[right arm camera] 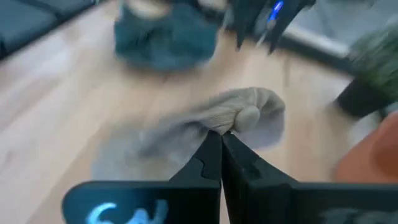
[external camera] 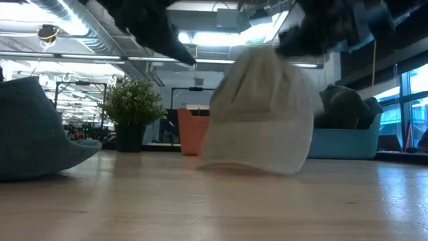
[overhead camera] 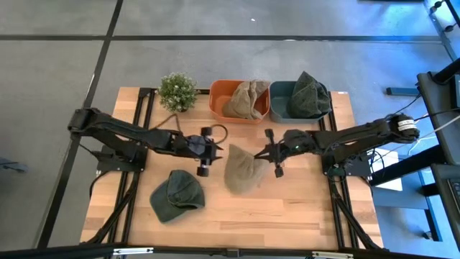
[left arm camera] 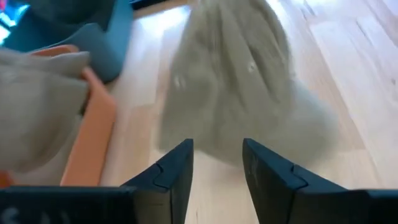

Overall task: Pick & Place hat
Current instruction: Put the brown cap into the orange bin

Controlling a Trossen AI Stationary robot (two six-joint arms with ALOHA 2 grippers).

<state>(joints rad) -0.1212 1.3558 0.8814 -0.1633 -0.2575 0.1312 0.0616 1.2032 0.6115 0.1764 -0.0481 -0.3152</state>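
Judging progress: your right claw [overhead camera: 272, 152], pressed together, pinches the beige hat [overhead camera: 241, 171] at centre frame above the counter [overhead camera: 287, 208]; left claw [overhead camera: 208, 152] spread beside it. Green hat [overhead camera: 177, 195] at lower left awaits.

Even, bright overhead light on the table [overhead camera: 287, 208] in the high view, shadows soft and short. Low view is backlit by ceiling lights [external camera: 221, 37] that glare white; near tabletop out of focus, arms overhead are dark blurs. Both wrist views are soft with motion smear: the beige hat [left arm camera: 239, 99] is fuzzy, the green hat [right arm camera: 165, 37] and plant [right arm camera: 373, 68] blurred.
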